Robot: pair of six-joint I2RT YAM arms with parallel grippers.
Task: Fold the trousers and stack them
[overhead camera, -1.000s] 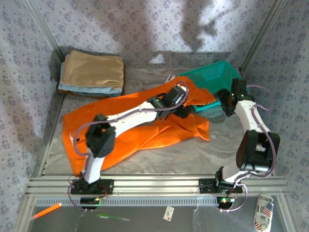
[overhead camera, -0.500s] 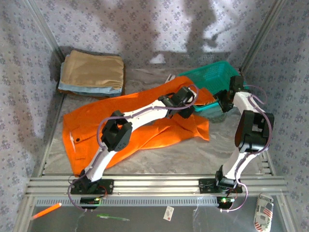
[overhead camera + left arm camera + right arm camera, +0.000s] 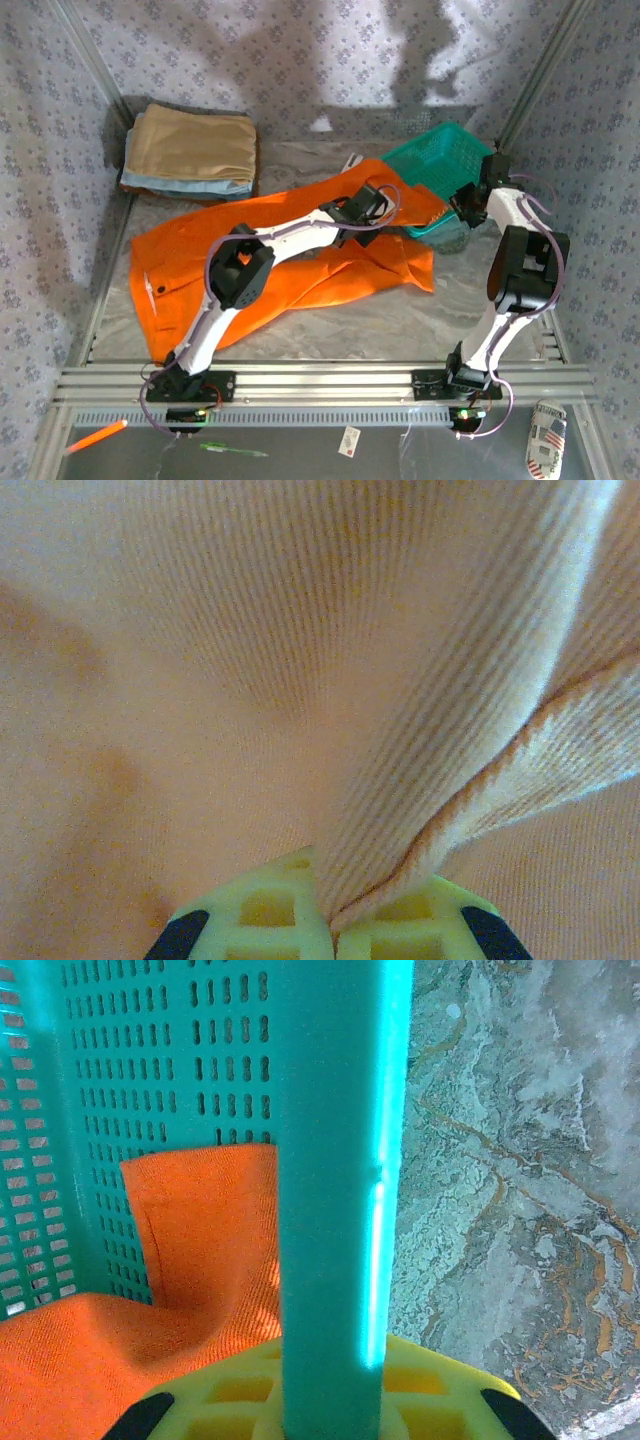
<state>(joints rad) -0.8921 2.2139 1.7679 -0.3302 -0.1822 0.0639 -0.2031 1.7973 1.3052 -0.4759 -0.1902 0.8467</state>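
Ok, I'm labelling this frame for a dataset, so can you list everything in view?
trousers: one, bright orange, spread across the table, one end in the basket
teal basket: one, teal, far right
tan folded cloth: one, tan, far left corner, on top
light blue folded cloth: one, light blue, under the tan one
table: one, grey marbled
marker: one, orange, near ledge, left
pen: one, green, near ledge
can: one, flag print, near right corner
left gripper: one, yellow-green fingers, shut on a trousers fold
right gripper: one, yellow fingers, shut on the basket rim
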